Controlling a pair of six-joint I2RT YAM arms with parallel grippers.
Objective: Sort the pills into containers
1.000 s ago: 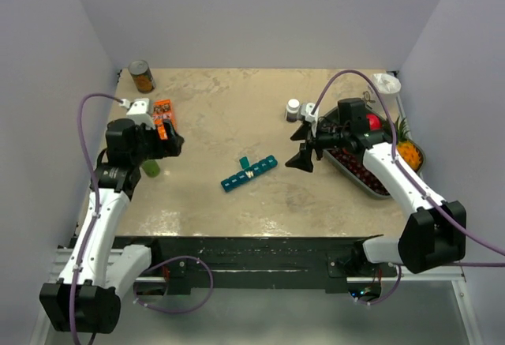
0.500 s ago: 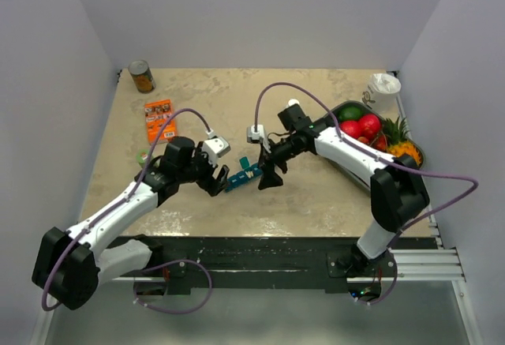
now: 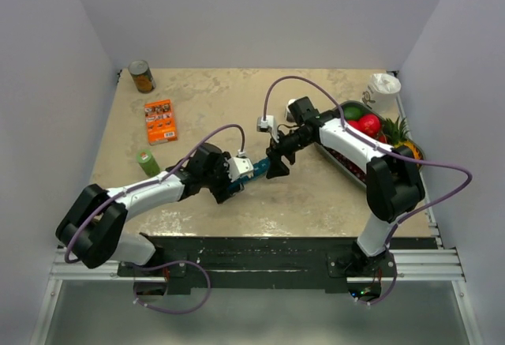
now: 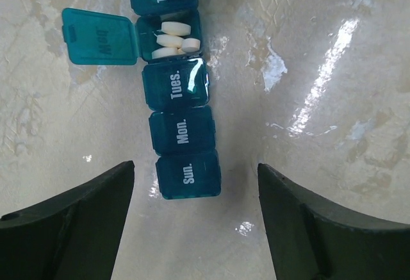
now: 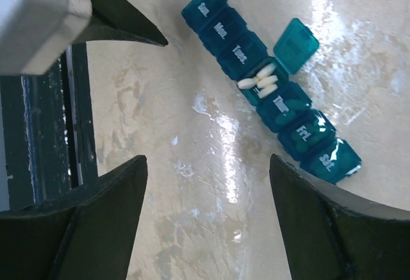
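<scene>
Pills (image 4: 174, 27) lie in the teal pill organiser (image 4: 182, 100), Wednesday cell (image 4: 168, 36) (lid (image 4: 99, 35) flipped aside); left claw (image 4: 195, 168) and right claw (image 5: 208, 159) gape empty above. Next, likely: press that lid shut.

We see bright, even light. Glare streaks the table (image 4: 359, 184) toward two o'clock; near fingers (image 4: 64, 216) look dark, soft.

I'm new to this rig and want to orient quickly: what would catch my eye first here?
The teal pill organiser at the middle of the table stands out, its Wednesday lid flipped open and white pills showing inside. The left end effector and right end effector hang open above it, holding nothing.
</scene>
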